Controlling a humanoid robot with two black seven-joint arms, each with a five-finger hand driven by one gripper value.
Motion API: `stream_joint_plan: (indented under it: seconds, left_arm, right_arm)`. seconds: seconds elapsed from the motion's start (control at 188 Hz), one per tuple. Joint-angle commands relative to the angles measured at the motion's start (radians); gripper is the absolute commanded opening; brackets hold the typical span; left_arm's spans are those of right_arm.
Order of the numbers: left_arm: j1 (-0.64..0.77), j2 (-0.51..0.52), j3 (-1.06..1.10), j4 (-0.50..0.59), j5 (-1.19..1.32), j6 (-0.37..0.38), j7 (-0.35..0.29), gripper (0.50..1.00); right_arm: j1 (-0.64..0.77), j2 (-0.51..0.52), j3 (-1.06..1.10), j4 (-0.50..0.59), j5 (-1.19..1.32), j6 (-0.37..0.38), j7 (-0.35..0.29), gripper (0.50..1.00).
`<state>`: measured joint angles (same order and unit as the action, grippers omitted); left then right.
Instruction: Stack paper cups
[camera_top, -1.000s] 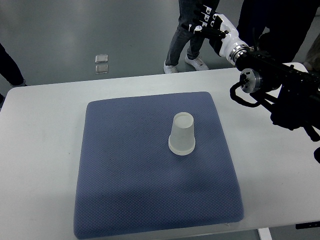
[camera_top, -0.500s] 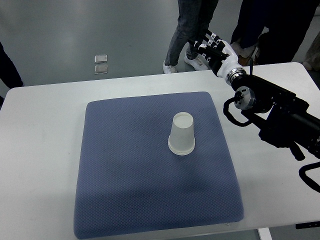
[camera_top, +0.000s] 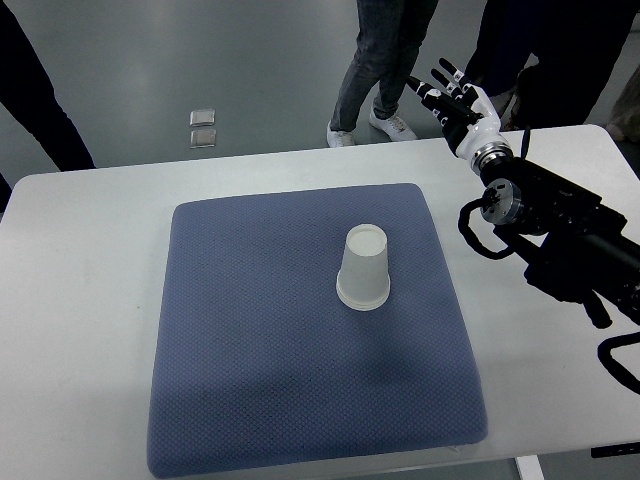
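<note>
- While 1 inverted paper cup (camera_top: 364, 268) is seen just right of centre on the blue mat (camera_top: 250, 330), the right robot hand (camera_top: 456, 98) is held spread and empty at 1 o'clock.
- Tipping is risked if the cup's rim is clipped.

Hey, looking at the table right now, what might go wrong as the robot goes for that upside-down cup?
The right hand hangs open past the table's far edge, near people's legs, so a swing might brush them. The paper cup stands inverted on the soft blue mat; a sideways nudge could tip it.
</note>
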<state>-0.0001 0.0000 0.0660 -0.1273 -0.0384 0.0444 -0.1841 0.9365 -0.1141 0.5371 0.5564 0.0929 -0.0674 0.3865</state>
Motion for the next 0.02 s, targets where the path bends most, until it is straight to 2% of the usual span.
stream_joint_plan:
  seconds: [0.0,0.016]
  left_arm:
    - [0.000,0.000,0.000,0.000,0.000,0.000,0.000,1.000]
    - [0.000,0.000,0.000,0.000,0.000,0.000,0.000,1.000]
  right_arm:
    - [-0.005,-0.001,0.001,-0.001,-0.001,-0.002,0.008,0.913]
    - [-0.007,0.001,0.000,-0.001,-0.001,0.000,0.012,0.913]
